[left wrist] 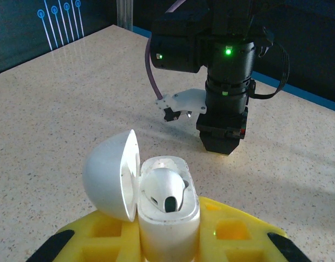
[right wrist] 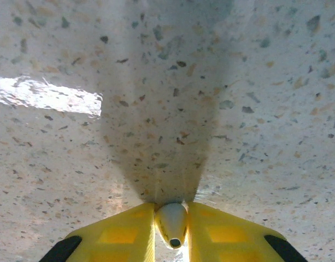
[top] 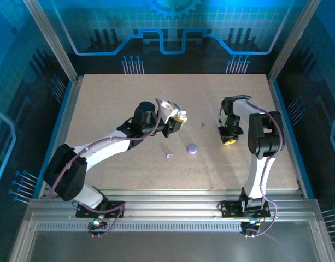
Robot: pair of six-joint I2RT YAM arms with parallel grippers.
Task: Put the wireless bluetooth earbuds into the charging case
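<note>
My left gripper [left wrist: 168,226] is shut on the charging case [left wrist: 170,234], a white case held upright between the yellow fingers [left wrist: 233,229]. Its round lid [left wrist: 110,174] is swung open to the left. One white earbud [left wrist: 163,188] sits in the case's well. My right gripper [right wrist: 171,218] points straight down at the table and is part open around the other earbud [right wrist: 171,222], a small white cone with a dark hole at its tip. From above, the left gripper [top: 180,117] is at mid-table and the right gripper [top: 228,141] is to its right.
A lavender round disc [top: 192,148] lies on the speckled table [top: 129,98] between the two grippers. A small pale bit [top: 169,155] lies to its left and a tinier one [top: 203,125] above it. The right arm [left wrist: 227,82] stands just beyond the case.
</note>
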